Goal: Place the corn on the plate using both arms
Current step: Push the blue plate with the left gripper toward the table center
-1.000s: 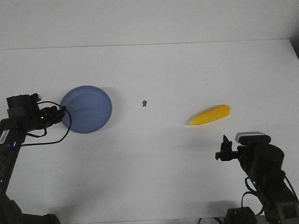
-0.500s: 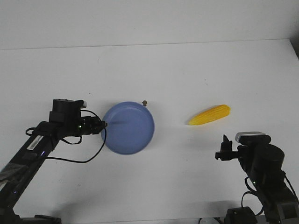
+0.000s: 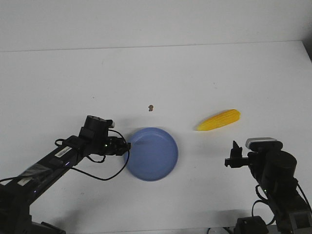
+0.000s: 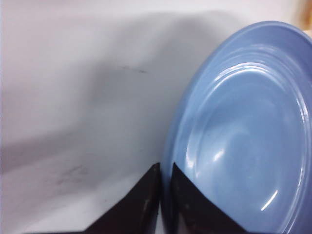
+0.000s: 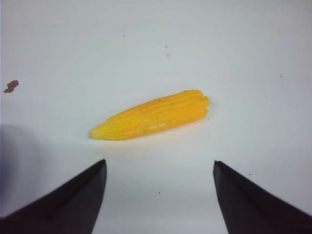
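So the white table (image 3: 204, 73) is mostly bare, and the biggest thing on it is the plate (image 3: 155, 157), sitting near the front, a bit left of centre, with the left gripper (image 3: 127, 146) pinched shut on its left rim. The left wrist view shows both fingertips closed right on the edge, one either side of the lip, and the plate looks tipped up a little on that side, though I can't say for sure it's off the table. It looks like thin, stiff plastic with a glossy finish, so I'd guess light but slippery; a rim pinch like that could let it swivel or slide out if it gets jerked around. The right gripper (image 5: 159, 168) is hanging back near the front right corner with its fingers spread wide and nothing in them, pointed straight at the corn (image 3: 219, 120). The corn lies on the table well to the right of the plate, not touching it, fat end up and to the right, pointed tip toward the plate. It looks like a hard, light toy cob, and the kernel ridges should give the pads some bite. I'd grab it across the thick middle, since the taper near the tip would probably squirt out of the jaws. Tiny brown speck (image 3: 151, 107) beyond the plate, no idea what it is.
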Action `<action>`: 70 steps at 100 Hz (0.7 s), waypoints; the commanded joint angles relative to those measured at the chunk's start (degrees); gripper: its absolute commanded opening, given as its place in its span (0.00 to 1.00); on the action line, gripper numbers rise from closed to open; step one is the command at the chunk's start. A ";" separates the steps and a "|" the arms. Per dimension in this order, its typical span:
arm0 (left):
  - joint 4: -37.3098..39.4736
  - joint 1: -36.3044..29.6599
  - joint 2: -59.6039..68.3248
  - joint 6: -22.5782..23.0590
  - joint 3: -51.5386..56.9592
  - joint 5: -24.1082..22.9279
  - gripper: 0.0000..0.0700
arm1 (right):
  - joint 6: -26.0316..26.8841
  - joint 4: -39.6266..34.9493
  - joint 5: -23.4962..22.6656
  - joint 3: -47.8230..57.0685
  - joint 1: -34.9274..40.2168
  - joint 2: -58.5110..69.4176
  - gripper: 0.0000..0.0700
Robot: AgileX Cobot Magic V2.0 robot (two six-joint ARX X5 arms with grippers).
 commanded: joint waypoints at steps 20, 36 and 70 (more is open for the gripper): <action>1.84 -1.73 3.45 -1.46 0.55 -0.57 0.02 | -0.17 -0.94 -0.04 1.01 0.00 0.17 0.66; 1.79 -1.77 3.56 -1.44 0.55 -0.79 0.22 | -0.17 -1.20 -0.04 1.01 0.00 0.17 0.66; 1.77 -1.55 3.37 -1.31 0.55 -0.77 0.80 | -0.17 -1.16 -0.04 1.01 0.00 0.17 0.66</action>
